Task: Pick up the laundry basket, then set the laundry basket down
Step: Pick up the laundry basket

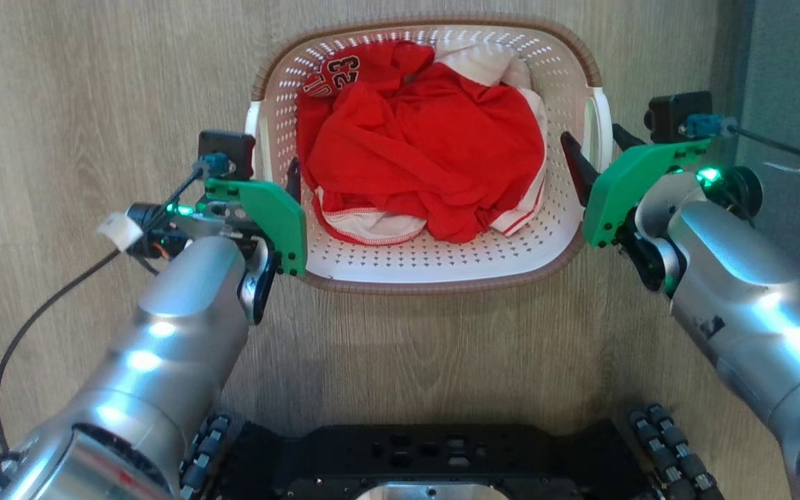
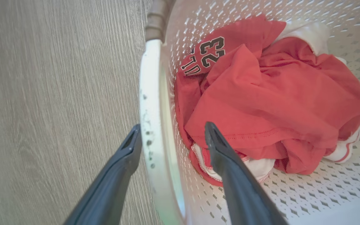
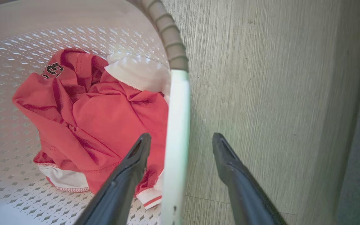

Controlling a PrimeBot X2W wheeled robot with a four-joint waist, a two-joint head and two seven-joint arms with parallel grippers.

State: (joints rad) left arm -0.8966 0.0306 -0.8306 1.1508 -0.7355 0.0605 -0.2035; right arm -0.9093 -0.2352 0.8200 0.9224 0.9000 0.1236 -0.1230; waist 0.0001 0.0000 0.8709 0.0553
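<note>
The laundry basket [image 1: 442,258], white and perforated with a brown woven-look rim, stands on the wood floor ahead of me. A crumpled red jersey [image 1: 428,153] with white trim and the number 23 lies inside it. My left gripper [image 1: 271,167] is open and straddles the basket's left white handle [image 2: 150,93], one finger inside the basket and one outside; the same gripper [image 2: 172,125] shows the handle in the gap. My right gripper [image 1: 591,132] is open in the same way around the right white handle [image 3: 177,109], its fingers [image 3: 181,135] apart on either side.
My dark wheeled base [image 1: 428,451] sits close below the basket. A grey strip of wall or carpet [image 1: 789,55] runs along the right side. A black cable [image 1: 39,312] loops off my left wrist over the wood floor.
</note>
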